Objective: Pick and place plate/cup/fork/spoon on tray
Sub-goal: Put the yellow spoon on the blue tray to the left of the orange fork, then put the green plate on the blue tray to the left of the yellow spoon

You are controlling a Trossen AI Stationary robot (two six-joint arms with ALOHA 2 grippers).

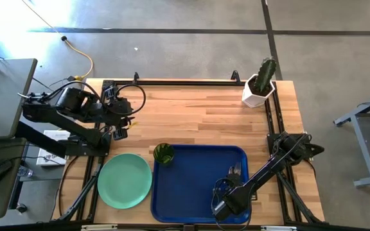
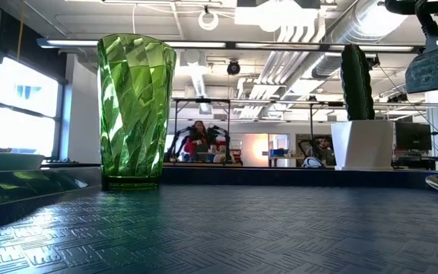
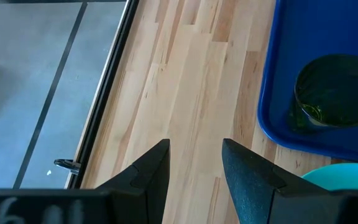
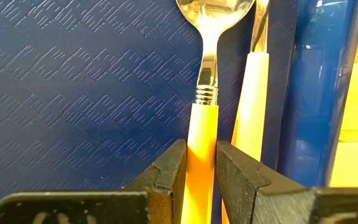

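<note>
The right end effector (image 4: 200,163) sits low over the tray (image 1: 185,176) near its right rim, its fingers pinching the orange-yellow handle of the spoon (image 4: 207,74), whose shiny bowl lies against the tray floor. Just beside it, closer to the rim, lies the fork (image 4: 253,106) — handle parallel to the spoon's. The step in hand looks like setting the spoon down: judged from here, the fingers should part only slightly and lift straight up, so neither one drags the spoon or nudges the fork alongside. The cup (image 1: 164,153) stands upright in the tray's far left corner; the plate (image 1: 124,180) rests on the wooden counter (image 1: 198,115), touching the tray's left side — not yet on it. The left end effector (image 3: 195,163) hovers over bare counter, fingers spread and holding nothing.
</note>
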